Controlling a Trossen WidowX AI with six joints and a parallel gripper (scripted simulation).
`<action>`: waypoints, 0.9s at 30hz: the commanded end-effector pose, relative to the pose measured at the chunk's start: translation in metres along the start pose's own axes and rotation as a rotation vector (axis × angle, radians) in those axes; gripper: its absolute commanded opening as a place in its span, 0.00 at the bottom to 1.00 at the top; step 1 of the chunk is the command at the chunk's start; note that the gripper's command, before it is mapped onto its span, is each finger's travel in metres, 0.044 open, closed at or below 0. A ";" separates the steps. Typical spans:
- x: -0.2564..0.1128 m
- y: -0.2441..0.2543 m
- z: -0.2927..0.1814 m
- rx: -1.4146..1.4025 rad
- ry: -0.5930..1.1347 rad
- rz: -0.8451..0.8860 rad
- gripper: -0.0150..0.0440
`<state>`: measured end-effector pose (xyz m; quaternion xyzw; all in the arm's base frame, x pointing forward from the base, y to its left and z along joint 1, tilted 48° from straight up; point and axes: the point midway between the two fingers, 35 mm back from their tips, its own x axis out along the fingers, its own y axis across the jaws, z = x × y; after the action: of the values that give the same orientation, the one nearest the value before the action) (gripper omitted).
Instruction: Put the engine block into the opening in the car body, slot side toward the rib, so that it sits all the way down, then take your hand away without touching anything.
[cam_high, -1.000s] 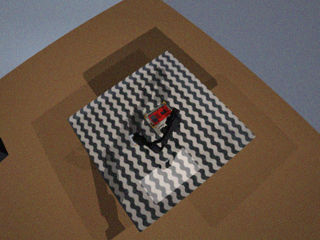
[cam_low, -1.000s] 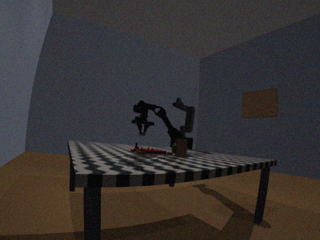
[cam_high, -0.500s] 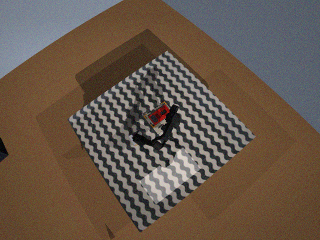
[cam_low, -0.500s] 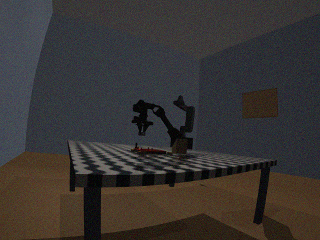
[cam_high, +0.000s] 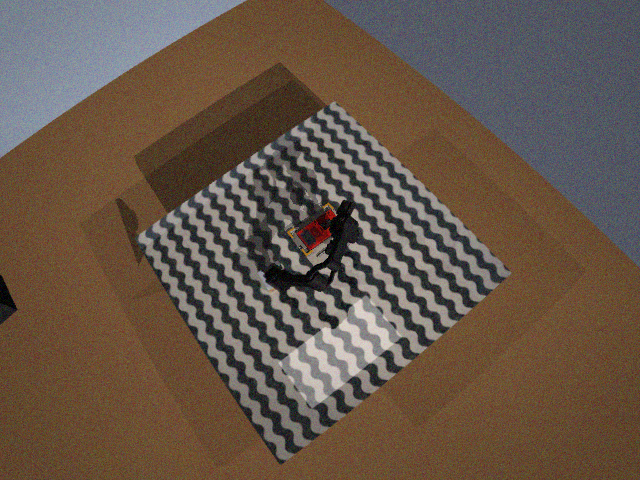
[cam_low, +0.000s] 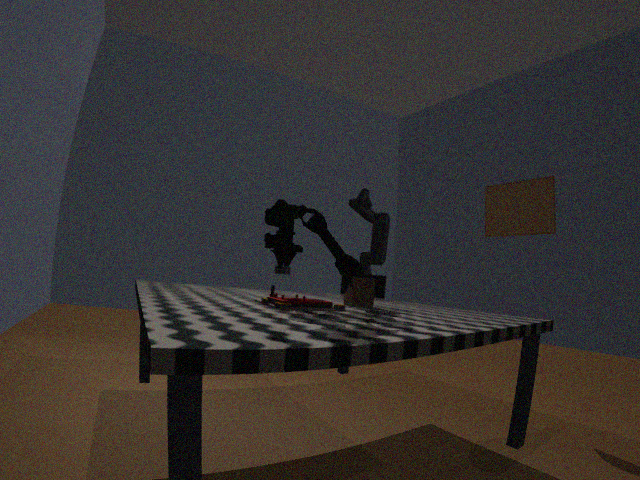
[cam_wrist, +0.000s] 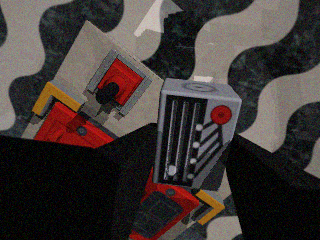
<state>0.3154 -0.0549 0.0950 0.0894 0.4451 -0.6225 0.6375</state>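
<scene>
My gripper is shut on the engine block, a grey block with dark slots and a red disc on the face turned to the wrist camera. It holds the block in the air above the car body, a red part with yellow corners lying on a pale base. In the wrist view the block and dark fingers cover the middle of the car body, so the opening and rib cannot be made out. The block has clear height above the car body in the exterior view.
A red piece with a black knob sits in a grey frame on the pale base beside the car body. A brown box stands near the arm's base. A grey jointed shape rises behind it. The tabletop has wavy stripes.
</scene>
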 end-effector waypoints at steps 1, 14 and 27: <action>0.001 0.010 -0.006 -0.063 0.002 0.007 0.25; 0.013 0.041 -0.030 -0.303 0.002 0.009 0.25; 0.028 0.069 -0.057 -0.546 0.001 0.010 0.25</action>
<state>0.3424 -0.0263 0.0194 -0.0704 0.5852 -0.4921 0.6407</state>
